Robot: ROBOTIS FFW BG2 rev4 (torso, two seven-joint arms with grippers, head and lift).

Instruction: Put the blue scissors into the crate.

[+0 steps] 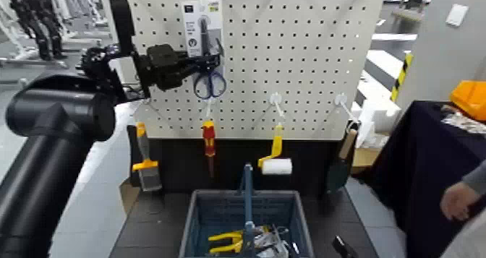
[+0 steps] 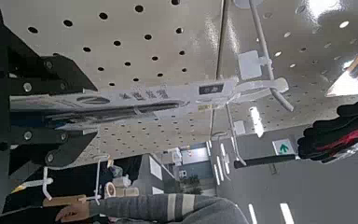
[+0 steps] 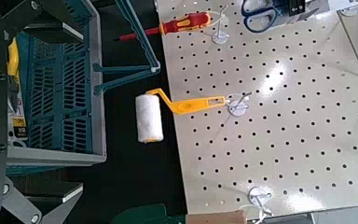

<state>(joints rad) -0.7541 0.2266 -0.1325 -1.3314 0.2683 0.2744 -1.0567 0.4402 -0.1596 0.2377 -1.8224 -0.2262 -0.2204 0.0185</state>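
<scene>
The blue scissors [image 1: 210, 83] hang on their white card [image 1: 202, 26] from a hook at the top of the white pegboard; their handles also show in the right wrist view [image 3: 266, 13]. My left gripper [image 1: 194, 63] is at the card's lower part. In the left wrist view its black fingers [image 2: 47, 77] sit on both sides of the card [image 2: 140, 97], shut on it. The grey-blue crate [image 1: 217, 207] stands below on the dark table, also in the right wrist view [image 3: 61, 93]. My right gripper [image 3: 28, 107] waits open and empty, low at the right.
On the board hang a red-and-yellow screwdriver [image 1: 208, 141], a yellow-handled roller [image 1: 276, 164], a scraper [image 1: 145, 168] and a trowel [image 1: 340, 168]. Yellow pliers [image 1: 227, 239] lie in the crate. A person's hand [image 1: 458, 200] is at the right by a dark-covered table [image 1: 423, 160].
</scene>
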